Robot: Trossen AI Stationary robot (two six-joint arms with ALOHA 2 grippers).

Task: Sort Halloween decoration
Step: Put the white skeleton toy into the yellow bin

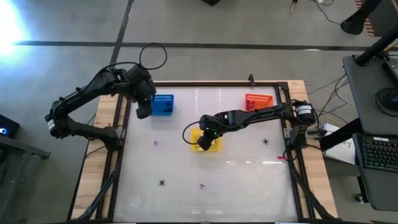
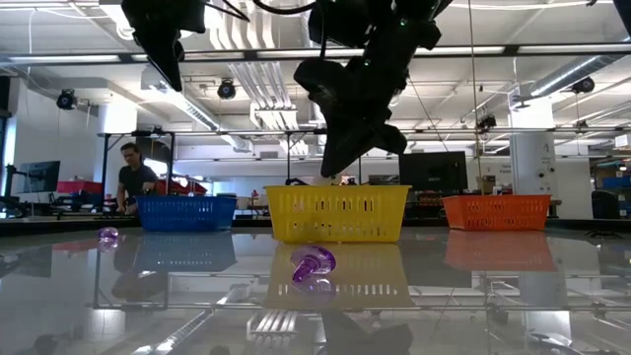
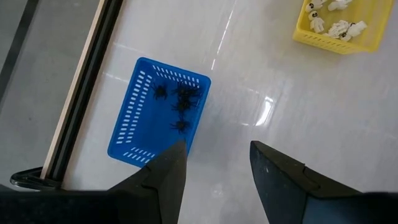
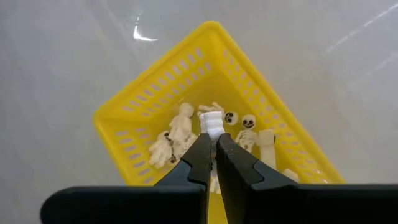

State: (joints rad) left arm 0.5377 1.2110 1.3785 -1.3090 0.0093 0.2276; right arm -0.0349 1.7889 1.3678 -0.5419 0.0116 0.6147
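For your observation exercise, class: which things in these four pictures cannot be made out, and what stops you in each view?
- Orange basket, high view: contents too small to tell.
- Black trinkets in the blue basket, left wrist view: too small to count.
- White trinket at the right gripper: its lower part hidden by the shut jaws.
- Loose trinkets on the table, high view: shapes too tiny.

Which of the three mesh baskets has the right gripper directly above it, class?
The yellow basket, mid-table. The right gripper hangs over it, pinching a white trinket. The blue basket and orange basket stand along the far edge.
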